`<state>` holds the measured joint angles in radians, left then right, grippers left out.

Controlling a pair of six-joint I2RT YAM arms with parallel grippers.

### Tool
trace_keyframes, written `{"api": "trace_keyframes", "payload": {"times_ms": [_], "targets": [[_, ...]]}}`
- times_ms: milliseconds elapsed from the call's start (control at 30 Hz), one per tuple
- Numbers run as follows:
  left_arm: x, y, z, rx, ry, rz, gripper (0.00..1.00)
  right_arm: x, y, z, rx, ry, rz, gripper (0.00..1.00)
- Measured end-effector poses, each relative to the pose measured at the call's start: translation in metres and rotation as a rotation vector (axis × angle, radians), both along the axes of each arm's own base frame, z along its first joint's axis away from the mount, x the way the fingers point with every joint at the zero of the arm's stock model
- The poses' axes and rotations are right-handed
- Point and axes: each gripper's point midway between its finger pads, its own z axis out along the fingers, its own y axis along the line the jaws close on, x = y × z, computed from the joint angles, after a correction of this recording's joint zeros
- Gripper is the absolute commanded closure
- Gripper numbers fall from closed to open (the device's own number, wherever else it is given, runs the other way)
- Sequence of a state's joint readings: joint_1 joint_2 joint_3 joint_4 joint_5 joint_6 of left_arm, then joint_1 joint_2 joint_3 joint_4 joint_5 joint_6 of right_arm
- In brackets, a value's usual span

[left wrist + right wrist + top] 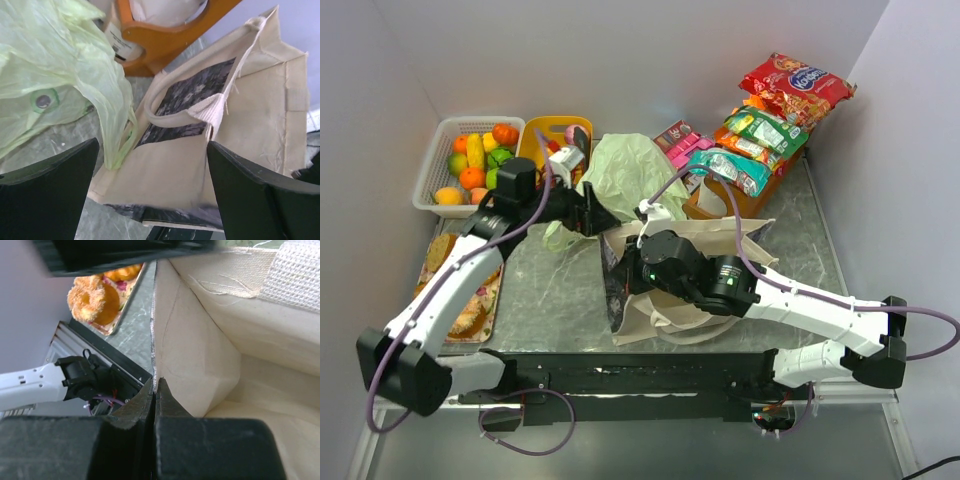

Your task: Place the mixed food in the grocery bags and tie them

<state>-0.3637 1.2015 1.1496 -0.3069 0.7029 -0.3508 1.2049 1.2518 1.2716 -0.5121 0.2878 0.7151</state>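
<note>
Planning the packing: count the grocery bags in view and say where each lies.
2. The pale green plastic bag lies crumpled at mid-table, right of the yellow basket; the beige canvas tote sits nearer, under the right arm. Others may be hidden.

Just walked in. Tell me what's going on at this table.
Two robot arms are working on bagging groceries. The right gripper is shut on the rim of the beige canvas tote, apparently holding it open. The left gripper hangs open and empty above where the green plastic bag meets the tote. The snack packets and toy fruit sit at the back, not yet packed.
</note>
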Motion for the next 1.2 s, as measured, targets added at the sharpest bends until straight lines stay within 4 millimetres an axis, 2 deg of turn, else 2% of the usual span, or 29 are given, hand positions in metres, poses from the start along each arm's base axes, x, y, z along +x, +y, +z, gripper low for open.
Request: {"api": "trace_keyframes", "payload": {"times_ms": [133, 233, 300, 333, 367, 433, 467, 500, 533, 567, 667, 833, 1033, 1133, 1200], "targets": [[0.000, -0.018, -0.017, 0.033, 0.044, -0.060, 0.01, 0.000, 0.000, 0.000, -0.006, -0.011, 0.013, 1.00], [-0.005, -0.024, -0.022, 0.036, 0.056, -0.096, 0.03, -0.001, 0.000, 0.000, -0.013, -0.017, 0.021, 1.00], [-0.007, -0.028, -0.022, 0.039, 0.055, -0.118, 0.21, -0.001, 0.000, 0.000, -0.017, -0.022, 0.025, 0.98], [-0.008, -0.029, -0.022, 0.040, 0.058, -0.126, 0.39, -0.001, 0.000, 0.000, -0.019, -0.023, 0.026, 0.96], [-0.010, -0.033, -0.022, 0.040, 0.057, -0.148, 0.51, -0.001, 0.000, -0.001, -0.021, -0.026, 0.027, 0.93], [-0.018, -0.041, -0.022, 0.036, 0.061, -0.196, 0.75, 0.000, -0.001, -0.002, -0.033, -0.031, 0.028, 0.79], [-0.021, -0.044, -0.022, 0.034, 0.059, -0.217, 0.97, 0.000, -0.002, -0.003, -0.039, -0.032, 0.028, 0.65], [-0.027, -0.048, -0.022, 0.034, 0.050, -0.247, 0.99, 0.001, -0.003, -0.003, -0.043, -0.040, 0.027, 0.48], [-0.030, -0.049, -0.022, 0.033, 0.054, -0.258, 0.99, 0.001, -0.004, -0.001, -0.041, -0.048, 0.031, 0.39], [-0.031, -0.050, -0.022, 0.036, 0.042, -0.270, 0.99, 0.001, -0.006, 0.003, -0.045, -0.068, 0.040, 0.24], [-0.029, -0.047, -0.026, 0.053, 0.027, -0.251, 0.99, 0.001, -0.014, 0.020, -0.039, -0.127, 0.063, 0.14], [-0.022, -0.030, -0.020, 0.129, -0.061, -0.143, 0.99, -0.003, -0.029, 0.064, -0.021, -0.248, 0.121, 0.13], [-0.022, -0.002, -0.004, 0.216, -0.190, -0.031, 0.99, 0.000, -0.061, 0.133, -0.001, -0.405, 0.094, 0.19], [-0.015, 0.007, -0.007, 0.262, -0.207, 0.020, 0.99, 0.020, -0.088, 0.171, -0.024, -0.476, -0.002, 0.20], [-0.010, 0.012, -0.009, 0.286, -0.211, 0.052, 0.99, 0.051, -0.114, 0.188, -0.057, -0.500, -0.120, 0.16]]}}
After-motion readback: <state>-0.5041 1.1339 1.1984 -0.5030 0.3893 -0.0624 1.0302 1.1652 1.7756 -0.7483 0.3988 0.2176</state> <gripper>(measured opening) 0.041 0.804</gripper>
